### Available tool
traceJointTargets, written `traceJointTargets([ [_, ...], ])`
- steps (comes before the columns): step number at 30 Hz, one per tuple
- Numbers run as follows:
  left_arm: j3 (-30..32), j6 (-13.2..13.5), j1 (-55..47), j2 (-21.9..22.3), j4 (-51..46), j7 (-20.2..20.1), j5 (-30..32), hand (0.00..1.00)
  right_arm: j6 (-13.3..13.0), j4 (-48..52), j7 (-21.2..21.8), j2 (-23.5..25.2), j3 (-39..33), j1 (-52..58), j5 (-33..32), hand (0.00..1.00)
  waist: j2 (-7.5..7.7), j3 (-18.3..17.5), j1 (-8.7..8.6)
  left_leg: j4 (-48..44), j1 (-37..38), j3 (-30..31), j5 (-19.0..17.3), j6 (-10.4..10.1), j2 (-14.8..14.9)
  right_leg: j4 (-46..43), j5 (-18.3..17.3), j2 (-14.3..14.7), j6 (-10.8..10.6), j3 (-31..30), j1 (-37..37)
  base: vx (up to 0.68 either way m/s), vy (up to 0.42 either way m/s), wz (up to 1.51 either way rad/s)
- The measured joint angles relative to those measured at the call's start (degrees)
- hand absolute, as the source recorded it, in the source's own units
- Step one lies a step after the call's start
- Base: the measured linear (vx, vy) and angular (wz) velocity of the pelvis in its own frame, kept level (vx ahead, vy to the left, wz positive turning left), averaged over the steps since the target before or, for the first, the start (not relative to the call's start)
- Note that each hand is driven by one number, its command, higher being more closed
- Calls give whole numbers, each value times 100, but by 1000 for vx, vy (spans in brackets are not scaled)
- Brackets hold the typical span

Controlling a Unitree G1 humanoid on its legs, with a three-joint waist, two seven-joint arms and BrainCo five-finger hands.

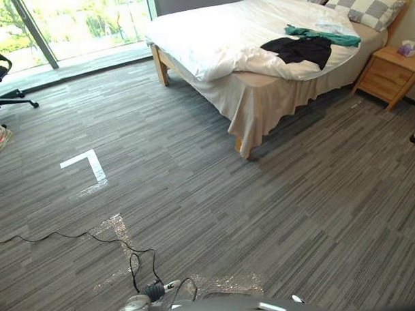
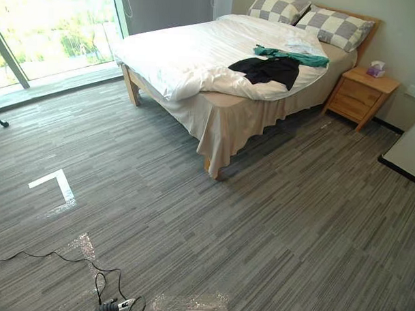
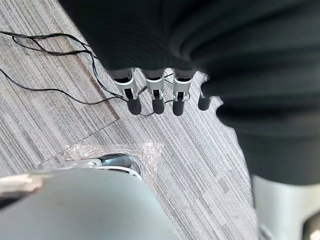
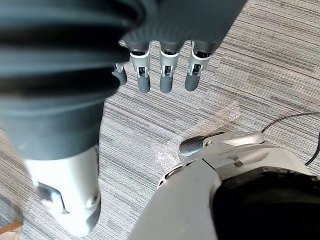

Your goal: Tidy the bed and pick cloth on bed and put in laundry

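On the bed (image 2: 190, 56) lie a black cloth (image 2: 266, 69) and green cloth (image 2: 297, 57).

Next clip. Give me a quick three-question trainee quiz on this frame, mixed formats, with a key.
1. Multiple choice: a black cloth and a green cloth lie on the bed. Which one is nearer the checked pillows?
A. the black one
B. the green one
C. both equally near
2. True or false: the left hand and the right hand both hang over the carpet with straight fingers, holding nothing.
3. Fill in: the tissue box stands on the wooden ____ beside the bed.

Key: 1 B. 2 true. 3 nightstand.
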State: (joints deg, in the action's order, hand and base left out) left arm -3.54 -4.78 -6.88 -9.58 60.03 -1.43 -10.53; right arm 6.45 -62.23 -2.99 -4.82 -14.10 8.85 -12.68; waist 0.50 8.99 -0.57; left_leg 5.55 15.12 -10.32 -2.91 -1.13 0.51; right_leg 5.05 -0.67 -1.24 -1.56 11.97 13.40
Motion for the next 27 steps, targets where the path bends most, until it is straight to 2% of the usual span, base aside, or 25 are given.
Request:
traceJointTargets([
  [10,-98,-86,78,-25,-4,9,300,0,-27,5,-9,10,-1,5,-42,0,20,19,-14,28,-57,-65,-20,27,3,-23,-43,6,-2,-35,-116,-28,-15,-2],
  [13,-173,-132,141,-48,-3,11,334,0,-36,73,-11,24,-39,-12,-164,0,10,95,-27,27,-121,-194,-37,39,34,-833,-393,-39,22,-138,-571,13,0,-17],
  [14,-300,-143,191,-102,-3,9,334,0,-42,131,-9,66,-100,-20,-253,0,41,185,-55,25,-109,-237,-32,46,20,-1299,-590,-103,-20,-151,-786,23,19,-23],
  [17,-331,-218,285,-167,-2,8,352,0,-62,243,-20,146,-160,-59,-487,0,78,402,-84,3,6,-601,-46,24,12,-2147,-796,-284,-251,141,-1179,-22,34,-38],
  [21,-331,-238,268,-233,5,8,504,0,-58,244,-81,217,-197,-99,-741,0,174,491,-162,1,108,-995,-113,-79,3,-2022,-840,-317,-115,358,-1200,-27,16,-49],
  [23,-333,-229,296,-232,38,10,543,0,-59,246,-71,256,-361,-120,-741,0,133,578,-215,27,182,-1064,-144,-116,30,-2027,-810,-305,-71,374,-1238,-6,-12,-31],
  [24,-333,-216,348,-198,84,19,544,0,-57,239,-64,254,-460,-114,-739,0,76,644,-233,29,218,-1111,-218,-71,81,-2267,-813,-309,-75,431,-1350,-24,-32,-33],
  [26,-325,-195,455,-153,97,58,545,0,-47,244,-31,238,-656,-112,-739,0,-12,777,-228,19,309,-1149,-334,-59,213,-2744,-992,-363,-27,581,-1698,-13,-35,-29],
  [27,-308,-162,443,-143,97,58,545,0,-31,244,-10,255,-673,-107,-740,0,-70,811,-212,-70,344,-1261,-407,-158,376,-2777,-983,-490,-36,724,-1916,54,-13,-25],
])
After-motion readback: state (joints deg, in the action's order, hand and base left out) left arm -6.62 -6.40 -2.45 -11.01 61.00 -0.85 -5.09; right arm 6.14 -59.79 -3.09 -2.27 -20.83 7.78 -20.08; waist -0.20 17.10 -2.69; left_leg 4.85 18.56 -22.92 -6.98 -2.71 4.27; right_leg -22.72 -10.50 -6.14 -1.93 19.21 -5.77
